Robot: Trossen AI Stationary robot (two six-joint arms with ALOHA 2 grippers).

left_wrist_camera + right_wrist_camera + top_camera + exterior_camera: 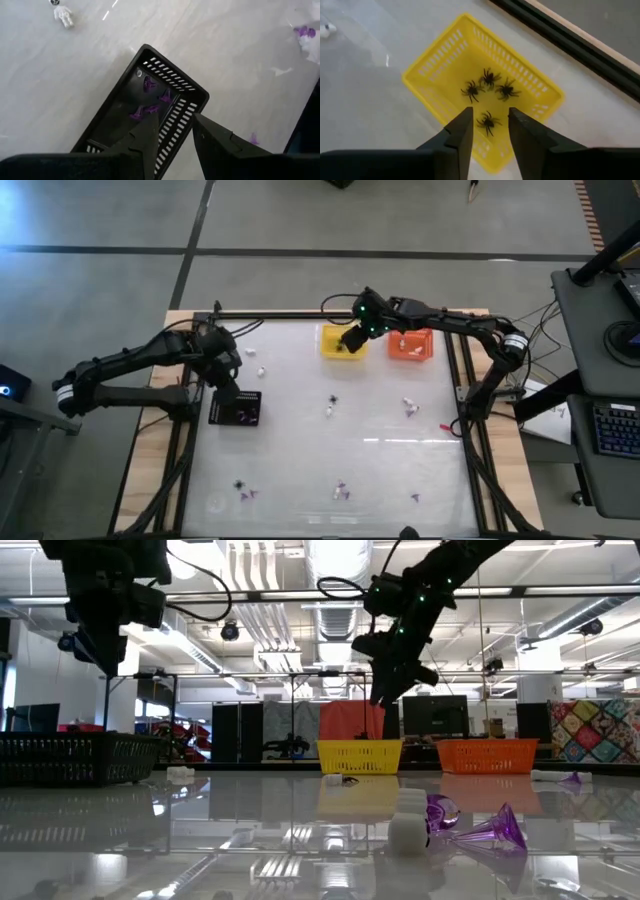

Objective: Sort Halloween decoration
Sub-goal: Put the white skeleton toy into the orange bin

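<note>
Black spiders [489, 90] lie below right tool [490, 131].

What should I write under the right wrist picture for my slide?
Open right gripper hovering over the yellow basket, with four black spiders sorted inside.

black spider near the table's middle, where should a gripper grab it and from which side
The black spider lies low on the bare table, apart from the white trinket beside it. Probably best taken from straight above, fingers closing across its small central body rather than the thin legs. The right gripper, open over the yellow basket, looks nearest.
</note>
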